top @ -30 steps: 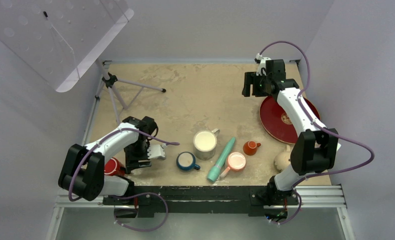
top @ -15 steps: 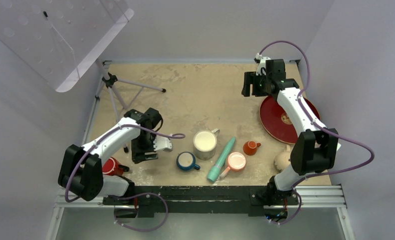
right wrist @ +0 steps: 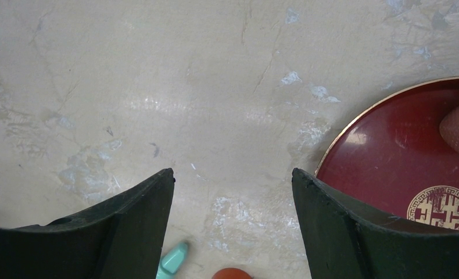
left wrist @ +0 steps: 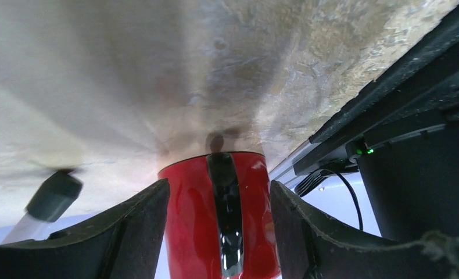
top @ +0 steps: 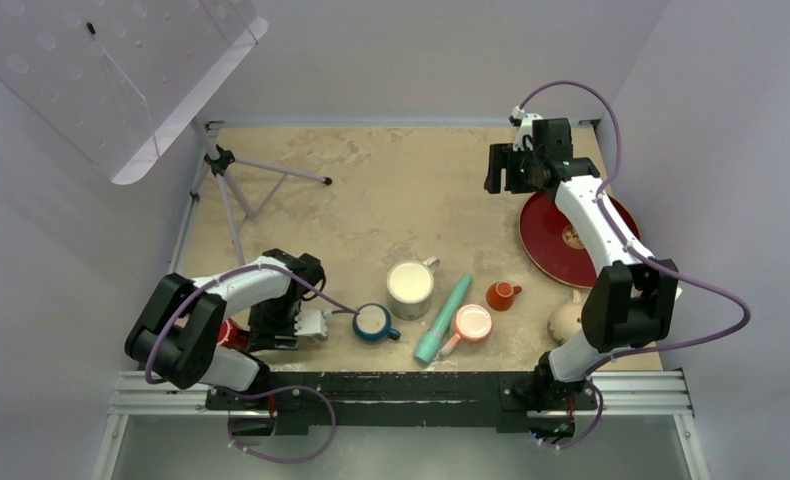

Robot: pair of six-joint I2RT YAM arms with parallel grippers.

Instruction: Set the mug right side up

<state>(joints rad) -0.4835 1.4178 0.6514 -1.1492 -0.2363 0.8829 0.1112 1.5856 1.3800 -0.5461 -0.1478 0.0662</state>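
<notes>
The beige rounded mug lies at the near right of the table, partly hidden behind the right arm; I cannot tell which way it faces. My left gripper is far from it, at the near left. In the left wrist view this gripper is open, its jaws on either side of a red cup with a dark handle. My right gripper is open and empty over the far right of the table, and its wrist view shows bare table between the jaws.
A dark red plate lies under the right arm and shows in the right wrist view. A white mug, a blue cup, a teal tool, a peach cup and a small orange cup sit mid-front. A tripod stands far left.
My left arm has moved only a little at the near left, and its open jaws now sit around the red cup. The right arm has not moved.
</notes>
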